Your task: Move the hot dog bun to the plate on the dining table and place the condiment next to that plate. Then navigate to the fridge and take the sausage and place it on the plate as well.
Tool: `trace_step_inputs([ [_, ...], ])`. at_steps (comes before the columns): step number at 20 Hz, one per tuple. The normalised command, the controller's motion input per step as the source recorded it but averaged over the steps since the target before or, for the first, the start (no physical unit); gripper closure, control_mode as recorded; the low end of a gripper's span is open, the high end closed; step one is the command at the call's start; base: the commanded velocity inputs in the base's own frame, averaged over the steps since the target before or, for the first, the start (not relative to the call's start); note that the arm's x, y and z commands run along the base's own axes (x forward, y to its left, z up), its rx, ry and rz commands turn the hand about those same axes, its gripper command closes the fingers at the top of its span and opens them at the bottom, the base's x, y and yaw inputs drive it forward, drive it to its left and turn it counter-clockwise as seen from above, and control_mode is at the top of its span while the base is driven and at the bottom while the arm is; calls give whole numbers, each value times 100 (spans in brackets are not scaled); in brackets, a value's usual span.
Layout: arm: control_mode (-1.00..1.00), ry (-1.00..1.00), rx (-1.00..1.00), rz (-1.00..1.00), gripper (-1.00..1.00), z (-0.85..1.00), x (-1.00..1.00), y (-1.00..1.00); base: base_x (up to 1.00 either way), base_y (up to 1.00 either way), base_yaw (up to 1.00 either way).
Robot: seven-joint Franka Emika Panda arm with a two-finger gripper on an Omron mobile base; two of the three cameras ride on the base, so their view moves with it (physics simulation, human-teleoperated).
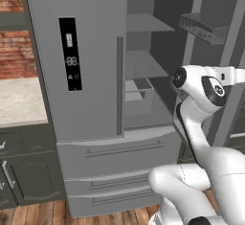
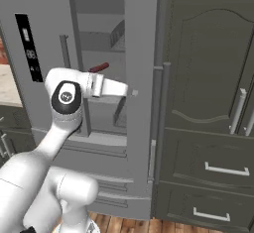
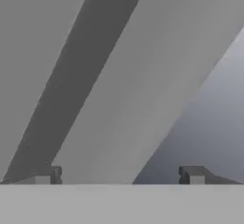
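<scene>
Our gripper [image 3: 119, 175] with fingers spread wide, empty, near the fridge [image 1: 91, 75] door edge, we see the sausage [image 2: 98, 67] on a shelf upper left of right base view

Red brick wall [image 1: 14, 51] at left, above a pale speckled countertop [image 1: 19, 99]. Dark grey base cabinets [image 1: 24, 171] with drawer fronts sit under it. Tall dark grey panelled cabinet [image 2: 208, 103] with silver bar handles [image 2: 239, 110] at right. Wood plank floor [image 1: 38, 214].

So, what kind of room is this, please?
Most likely a kitchen: a tall steel fridge with one door open, dark panelled cabinets beside it, and a pale counter under a brick wall.
</scene>
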Motion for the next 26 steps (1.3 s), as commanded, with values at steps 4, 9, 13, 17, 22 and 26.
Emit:
trace_step_inputs([
  [4, -100, -20, 3, 4, -100, 0, -100, -6, 0, 0, 0],
  [9, -100, -5, 0, 10, -100, 15, -100, 89, 0, 0, 0],
  [13, -100, 0, 0, 12, -100, 49, -97, 100, 0, 0, 0],
  [17, -100, 0, 6, 16, -100, 57, -71, 100, 0, 0, 0],
  [22, -100, 1, 18, 21, -100, 9, -48, 82, 0, 0, 0],
  [26, -100, 12, 35, 23, -100, -2, -3, 49, 0, 0, 0],
])
